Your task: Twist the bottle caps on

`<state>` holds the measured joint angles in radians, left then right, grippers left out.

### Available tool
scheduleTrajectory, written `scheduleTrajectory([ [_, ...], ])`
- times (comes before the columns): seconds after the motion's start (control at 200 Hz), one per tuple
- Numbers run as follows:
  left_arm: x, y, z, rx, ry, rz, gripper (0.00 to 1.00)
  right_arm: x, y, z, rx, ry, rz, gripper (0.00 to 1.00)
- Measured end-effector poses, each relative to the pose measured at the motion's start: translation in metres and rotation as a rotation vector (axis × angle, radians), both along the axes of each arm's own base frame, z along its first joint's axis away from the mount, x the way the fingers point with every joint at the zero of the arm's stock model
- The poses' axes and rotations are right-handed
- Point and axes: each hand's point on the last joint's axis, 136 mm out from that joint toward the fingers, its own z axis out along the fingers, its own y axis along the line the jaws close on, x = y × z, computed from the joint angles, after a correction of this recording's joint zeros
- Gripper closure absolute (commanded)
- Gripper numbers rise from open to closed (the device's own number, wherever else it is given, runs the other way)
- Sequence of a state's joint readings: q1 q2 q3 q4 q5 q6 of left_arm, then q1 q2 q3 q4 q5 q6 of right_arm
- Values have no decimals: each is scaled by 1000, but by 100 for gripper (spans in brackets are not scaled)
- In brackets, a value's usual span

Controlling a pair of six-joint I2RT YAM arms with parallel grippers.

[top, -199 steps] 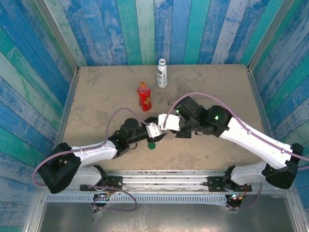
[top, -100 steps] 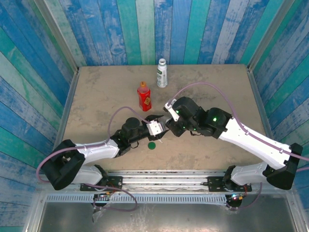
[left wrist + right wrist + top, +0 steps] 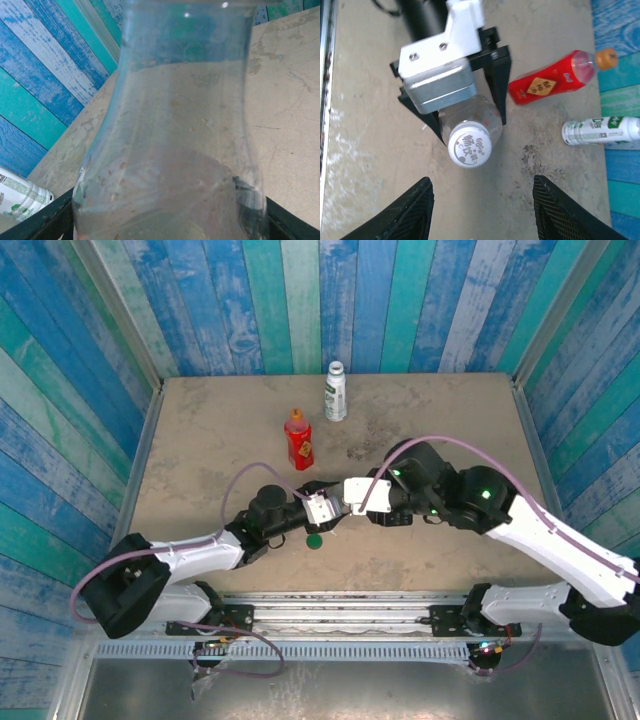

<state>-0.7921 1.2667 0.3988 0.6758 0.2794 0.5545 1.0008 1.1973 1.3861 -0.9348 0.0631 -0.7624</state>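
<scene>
My left gripper (image 3: 325, 510) is shut on the clear bottle (image 3: 170, 125), its black fingers (image 3: 496, 80) clamped on either side of the body. A white cap (image 3: 469, 145) sits on that bottle's neck. My right gripper (image 3: 482, 182) is open just short of the cap, with its meshed fingers (image 3: 415, 210) spread on both sides and touching nothing. The red bottle (image 3: 298, 443) stands behind with an orange cap (image 3: 606, 58) on it. The white-labelled bottle (image 3: 336, 392) stands near the back wall. A dark green cap (image 3: 314, 539) lies loose on the table in front of the left gripper.
The sandy tabletop (image 3: 450, 420) is walled by blue and teal planks on three sides. Both arms meet at the table's middle front. Open room lies at the left and the right rear.
My right gripper's jaws have opened off the white cap and the wrist has turned and drawn back to the right. The left gripper still holds the clear bottle in place.
</scene>
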Motion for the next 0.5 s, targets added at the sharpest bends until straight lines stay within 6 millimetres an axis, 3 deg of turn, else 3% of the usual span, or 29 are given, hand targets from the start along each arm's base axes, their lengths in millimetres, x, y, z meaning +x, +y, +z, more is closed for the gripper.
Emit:
scheduleTrajectory([
  [0.27,-3,-1,-3,16,-1,-20,30,6,13,-34,-158,17,94,56],
  [0.501,-4,-1,-5,25,-4,-23,30,5,15,-38,-202,3,146,74],
])
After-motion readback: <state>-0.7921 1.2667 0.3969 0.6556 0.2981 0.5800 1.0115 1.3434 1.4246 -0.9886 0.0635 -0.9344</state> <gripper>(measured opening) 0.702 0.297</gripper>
